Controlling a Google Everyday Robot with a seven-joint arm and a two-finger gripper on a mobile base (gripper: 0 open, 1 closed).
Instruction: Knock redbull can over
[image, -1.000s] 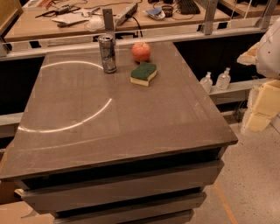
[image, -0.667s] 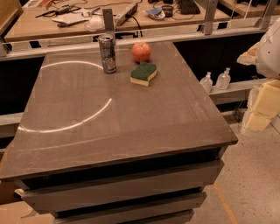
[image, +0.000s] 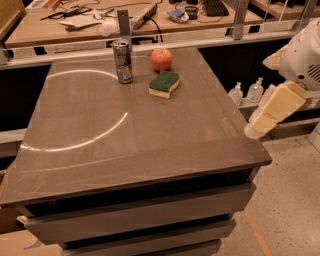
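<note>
The redbull can (image: 122, 62) is a slim silver-and-blue can standing upright near the far edge of the grey table (image: 125, 145), left of centre. My gripper (image: 256, 130) hangs off the table's right edge on a white arm (image: 300, 55). Its cream-coloured fingers (image: 275, 110) point down and left towards the table edge. It is far to the right of the can and nearer the front, and touches nothing.
A red apple (image: 161, 59) and a green-and-yellow sponge (image: 163, 84) sit just right of the can. Behind the table is a rail and a cluttered wooden bench (image: 150, 17). Small bottles (image: 247, 92) stand on a low shelf to the right.
The gripper's fingers have swung left, closer to the table's right edge. The can, apple and sponge have not moved.
</note>
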